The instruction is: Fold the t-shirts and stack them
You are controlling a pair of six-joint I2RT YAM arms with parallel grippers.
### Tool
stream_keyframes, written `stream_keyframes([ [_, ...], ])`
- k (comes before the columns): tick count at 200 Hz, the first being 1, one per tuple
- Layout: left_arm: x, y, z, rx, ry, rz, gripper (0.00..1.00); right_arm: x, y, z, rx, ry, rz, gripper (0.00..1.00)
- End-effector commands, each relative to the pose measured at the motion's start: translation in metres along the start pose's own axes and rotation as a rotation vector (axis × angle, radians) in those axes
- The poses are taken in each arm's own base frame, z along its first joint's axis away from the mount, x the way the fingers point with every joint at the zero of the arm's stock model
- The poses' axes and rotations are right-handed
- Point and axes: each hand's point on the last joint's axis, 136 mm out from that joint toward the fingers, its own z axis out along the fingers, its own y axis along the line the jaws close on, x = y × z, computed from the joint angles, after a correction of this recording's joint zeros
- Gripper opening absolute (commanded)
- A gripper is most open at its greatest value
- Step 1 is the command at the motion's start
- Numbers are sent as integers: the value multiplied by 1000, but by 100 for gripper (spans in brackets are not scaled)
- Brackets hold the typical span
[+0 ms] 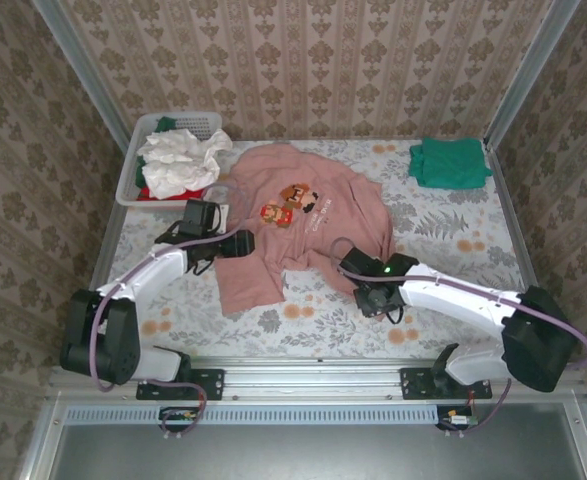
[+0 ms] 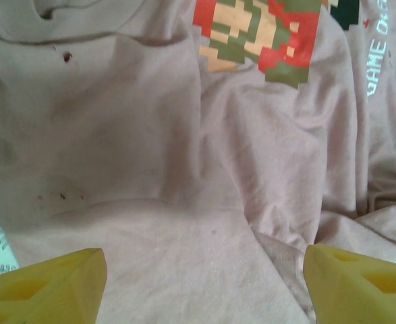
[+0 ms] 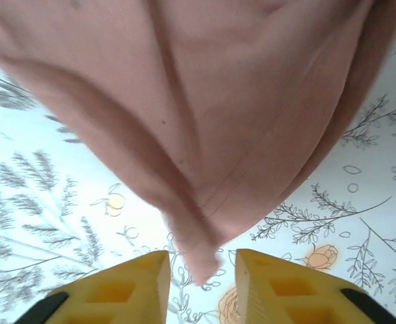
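Dusty-pink pixel-print cloth t-shirt (image 1: 345, 200): limp, light; pinch hem corners. Left hand (image 2: 204, 270) wide; right hand (image 3: 203, 262) narrow, corner loose between.

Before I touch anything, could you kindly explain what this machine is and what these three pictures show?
Two robot arms are bolted to a table. The wide picture looks down from above; the other two come from a camera on each wrist. A pink t-shirt lies spread out, a folded teal t-shirt sits far right, a white basket holds more clothes. The left gripper hangs open over it; the right gripper has its jaws apart around one corner, apparently not pinching it.
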Motion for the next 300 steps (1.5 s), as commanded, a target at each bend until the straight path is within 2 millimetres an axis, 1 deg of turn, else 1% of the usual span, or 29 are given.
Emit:
stream_keyframes([
  [1,28,-7,0,-10,80,-8,78,-47,7,-57,-133,-208,53,46],
  [6,32,-9,2,-14,96,-2,78,-58,5,-63,-150,-249,75,53],
  [16,41,-14,7,-23,127,4,78,-74,-1,-66,-162,-290,115,54],
  [25,48,-13,10,-38,148,-8,78,-85,-9,-59,-145,-289,157,54],
  [33,55,-8,11,-63,170,-33,79,-87,-17,-49,-122,-264,207,52],
  [39,60,-3,10,-91,182,-46,80,-86,-15,-42,-132,-248,217,51],
  [47,65,5,6,-144,189,-58,84,-81,-10,-35,-150,-234,227,51],
  [59,70,18,-3,-215,174,-70,88,-66,-6,-26,-159,-226,254,51],
  [63,73,14,-6,-217,174,-53,90,-60,-4,-24,-163,-223,259,51],
  [69,76,15,-10,-231,169,-57,90,-50,-1,-19,-167,-212,261,51],
  [86,80,30,-21,-319,143,-100,92,-18,-3,-6,-127,-151,271,56],
  [100,85,38,-21,-344,128,-130,89,3,-4,6,-100,-121,270,58],
  [109,89,38,-15,-333,134,-137,83,12,0,15,-112,-102,273,58],
  [118,96,38,-9,-325,153,-148,75,14,3,23,-121,-99,273,58],
  [133,110,33,1,-286,202,-153,71,13,1,34,-73,-82,256,55],
  [155,131,19,4,-250,238,-133,69,14,-28,40,70,-29,267,50],
  [169,147,12,3,-232,262,-126,65,16,-42,43,59,-12,322,48],
  [181,163,8,1,-225,297,-122,60,8,-51,35,37,-53,349,49],
  [194,178,5,-2,-229,321,-112,58,-11,-56,11,14,-147,365,51],
  [208,195,1,-5,-236,352,-97,58,-40,-54,-17,-39,-269,375,55],
  [221,208,0,-8,-252,387,-82,57,-67,-43,-32,-106,-353,368,56],
  [233,219,0,-13,-266,414,-74,54,-87,-32,-35,-141,-385,351,56],
  [237,222,0,-15,-271,420,-75,53,-98,-28,-36,-153,-407,349,56],
  [259,237,-1,-28,-274,424,-85,52,-129,-11,-22,-160,-389,331,55],
  [270,236,0,-35,-272,407,-99,55,-137,3,-14,-200,-372,328,54],
  [272,235,0,-36,-271,403,-101,56,-136,6,-8,-198,-357,327,54],
  [278,227,0,-39,-265,377,-107,57,-137,11,1,-204,-346,332,54],
  [288,206,-5,-44,-229,322,-117,57,-137,20,14,-223,-330,337,54],
  [300,168,-16,-49,-156,232,-132,58,-133,23,32,-203,-294,350,54],
])
